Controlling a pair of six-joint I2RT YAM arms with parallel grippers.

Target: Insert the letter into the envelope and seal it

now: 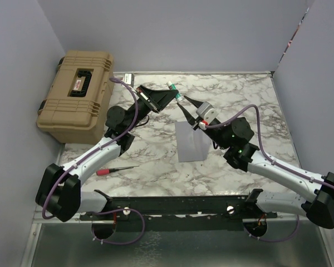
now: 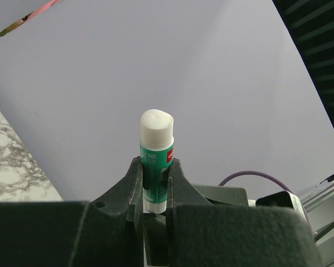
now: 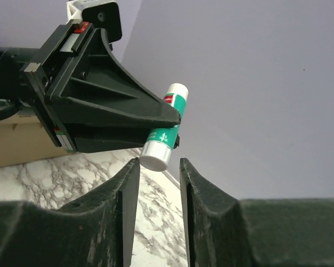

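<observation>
My left gripper is raised over the back of the table and is shut on a green-and-white glue stick. In the left wrist view the stick stands up between the jaws, white tip up. My right gripper is open just beside it. In the right wrist view its jaws stand apart right under the stick's white bottom end, apart from it or just touching the left jaw. The grey-lilac envelope lies flat on the marble table, below both grippers. The peach letter is out of view.
A tan hard case stands at the back left. A red-handled screwdriver lies near the left arm. A small dark box sits by the back wall. Lilac walls enclose the table on three sides.
</observation>
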